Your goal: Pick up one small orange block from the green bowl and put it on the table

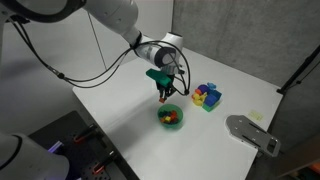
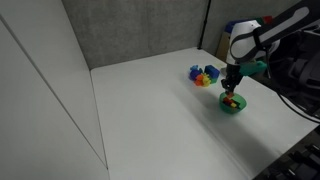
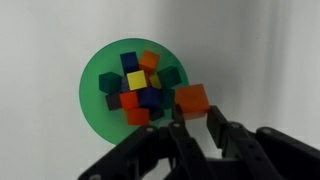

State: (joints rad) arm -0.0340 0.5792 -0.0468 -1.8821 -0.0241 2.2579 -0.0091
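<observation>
My gripper (image 3: 192,112) is shut on a small orange block (image 3: 191,100) and holds it above the right rim of the green bowl (image 3: 95,85). The bowl holds several small blocks: orange, red, yellow, blue and dark green. In both exterior views the gripper (image 1: 164,95) (image 2: 232,88) hangs just above the green bowl (image 1: 169,117) (image 2: 232,104) on the white table (image 1: 130,110) (image 2: 160,110). The held block shows as a small orange piece there.
A pile of blue, yellow and purple blocks stands beside the bowl. A grey metal plate (image 1: 250,132) lies at the table's edge. Grey wall panels stand behind the table.
</observation>
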